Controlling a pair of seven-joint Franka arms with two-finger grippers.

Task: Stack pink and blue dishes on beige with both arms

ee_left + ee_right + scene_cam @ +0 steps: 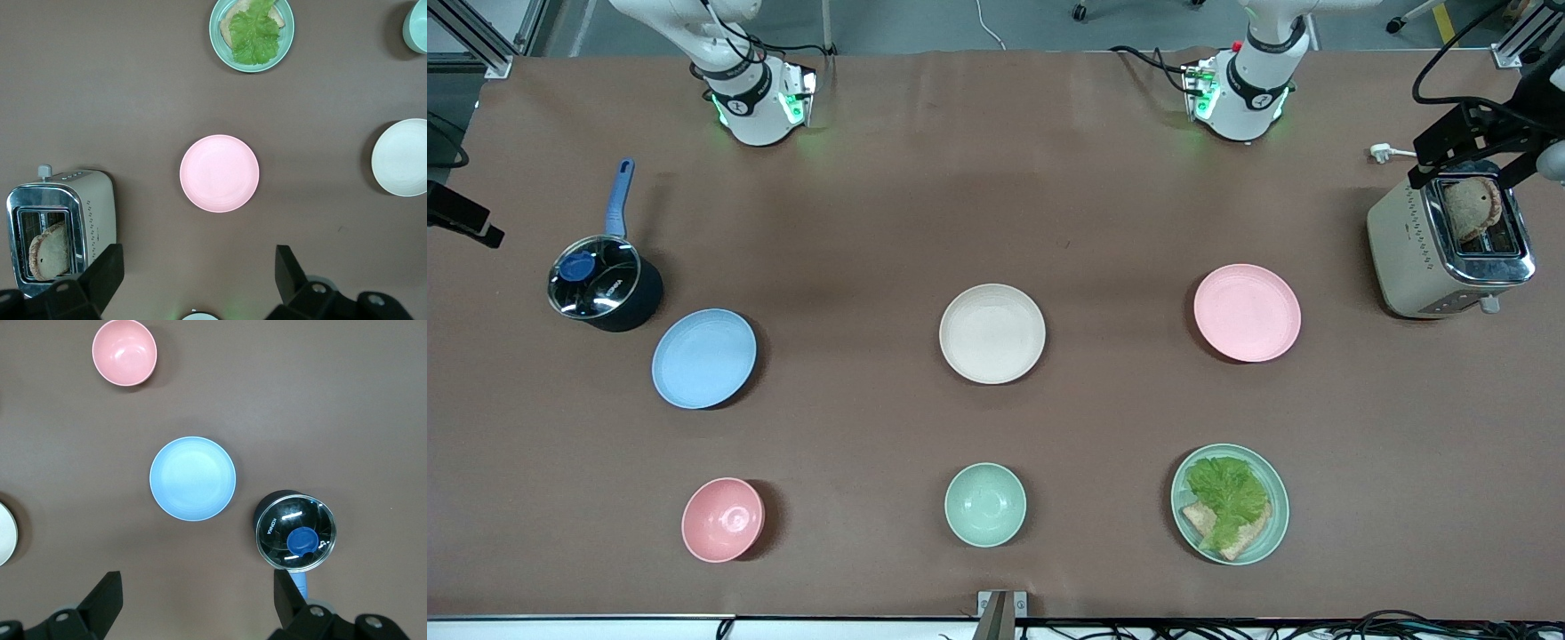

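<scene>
Worktop (996, 178): brown, carrying all items; nothing stacked yet, so you are at the first reach.

Toaster (1449, 244): at the left arm's end, bread in its slot. Keep your left arm's sweep off it.

Saucepan (605, 284): lidded, blue handle, just beside the blue plate. Approach that plate from the edge away from the pan.

Beige plate (992, 333): mid-worktop, bare, between the other two and well apart from both. This is your stack base; leave it where it lies.

Pink plate (1247, 312): toward the left arm's end, flat.

Blue plate (703, 358): toward the right arm's end, flat.

Mint-green plate (1272, 481), with lettuce and bread; pink bowl (723, 519); mint-green bowl (985, 504): all nearer the front camera. Not yours to move.

Left gripper (197, 270): high over the pink plate, fingers spread wide, empty.

Right gripper (197, 590): high over the blue plate, fingers wide, empty.

Advice: shallow rims likely need a pinch at one edge; send the arms in turn so they don't meet over the beige plate.
</scene>
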